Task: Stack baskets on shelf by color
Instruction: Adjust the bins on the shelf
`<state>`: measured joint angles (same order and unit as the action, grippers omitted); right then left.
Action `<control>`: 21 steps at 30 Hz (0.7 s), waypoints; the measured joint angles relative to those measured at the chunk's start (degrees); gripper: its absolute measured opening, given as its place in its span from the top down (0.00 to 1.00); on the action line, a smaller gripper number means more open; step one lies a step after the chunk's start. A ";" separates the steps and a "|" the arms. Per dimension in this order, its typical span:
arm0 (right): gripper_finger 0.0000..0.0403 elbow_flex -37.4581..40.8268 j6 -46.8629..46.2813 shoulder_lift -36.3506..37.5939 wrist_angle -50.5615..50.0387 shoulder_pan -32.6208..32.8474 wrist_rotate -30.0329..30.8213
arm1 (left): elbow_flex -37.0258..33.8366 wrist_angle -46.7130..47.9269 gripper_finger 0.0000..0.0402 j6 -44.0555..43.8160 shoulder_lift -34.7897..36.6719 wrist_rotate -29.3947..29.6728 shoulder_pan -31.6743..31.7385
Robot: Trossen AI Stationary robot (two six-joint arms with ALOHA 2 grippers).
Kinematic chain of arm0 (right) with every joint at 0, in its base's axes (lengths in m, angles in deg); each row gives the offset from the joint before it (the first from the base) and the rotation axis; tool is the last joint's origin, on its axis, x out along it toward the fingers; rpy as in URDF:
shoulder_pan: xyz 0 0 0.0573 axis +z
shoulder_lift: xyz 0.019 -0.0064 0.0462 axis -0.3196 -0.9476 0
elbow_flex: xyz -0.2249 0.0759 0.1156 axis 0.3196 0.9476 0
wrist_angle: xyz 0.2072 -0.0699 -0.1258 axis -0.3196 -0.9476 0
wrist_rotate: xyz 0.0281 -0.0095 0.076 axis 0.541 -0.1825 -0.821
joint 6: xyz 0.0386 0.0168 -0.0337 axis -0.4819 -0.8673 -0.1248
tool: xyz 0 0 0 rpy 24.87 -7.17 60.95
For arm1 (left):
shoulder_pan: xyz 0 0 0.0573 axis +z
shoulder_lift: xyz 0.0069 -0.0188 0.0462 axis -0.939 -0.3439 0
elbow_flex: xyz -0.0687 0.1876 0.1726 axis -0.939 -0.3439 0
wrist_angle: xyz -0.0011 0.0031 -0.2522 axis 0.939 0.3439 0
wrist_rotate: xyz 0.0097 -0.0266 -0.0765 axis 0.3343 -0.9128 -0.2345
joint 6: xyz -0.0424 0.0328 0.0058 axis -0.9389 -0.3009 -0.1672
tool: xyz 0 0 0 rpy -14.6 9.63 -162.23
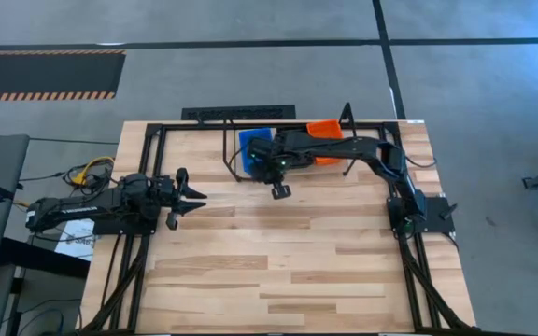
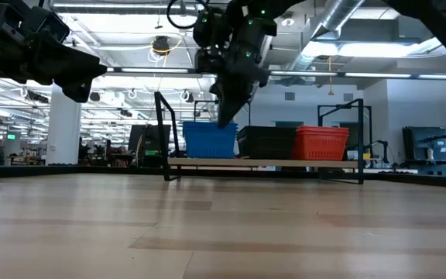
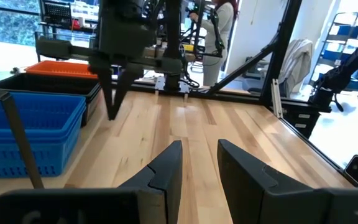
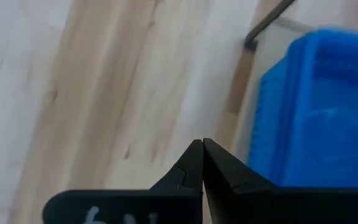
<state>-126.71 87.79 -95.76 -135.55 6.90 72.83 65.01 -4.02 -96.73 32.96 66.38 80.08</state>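
Right gripper (image 2: 224, 116), jaws pressed together and empty, is hovering beside the blue baskets (image 2: 210, 140) stacked on the shelf (image 2: 265, 163); swinging sideways risks knocking them off. Left gripper (image 1: 192, 199), jaws narrowly parted, is waiting over the counter (image 1: 278, 271).

Shelf (image 2: 269, 163) under baskets (image 2: 210, 140), on table (image 1: 278, 271)

Grey floor (image 1: 250, 75), striped mat (image 1: 45, 73), lit ceiling ducts (image 2: 347, 23).
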 joint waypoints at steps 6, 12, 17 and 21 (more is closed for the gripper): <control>0.93 0.00 2.79 0.10 4.44 -0.71 1.85 | 0.00 0.02 0.78 0.09 0.01 0.07 0.00; 0.93 0.00 2.85 0.39 6.42 -1.38 1.91 | 0.00 0.03 0.78 0.28 0.01 0.22 0.00; 0.93 0.00 2.85 0.39 7.03 -1.96 1.89 | 0.00 0.09 0.78 0.28 0.02 0.22 0.00; 0.93 0.00 3.25 0.39 7.22 -2.61 1.89 | 0.00 0.10 0.78 0.28 0.01 0.21 0.00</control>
<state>-126.71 91.04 -95.37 -128.33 4.29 74.72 65.01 -3.93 -96.45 32.97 66.59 80.08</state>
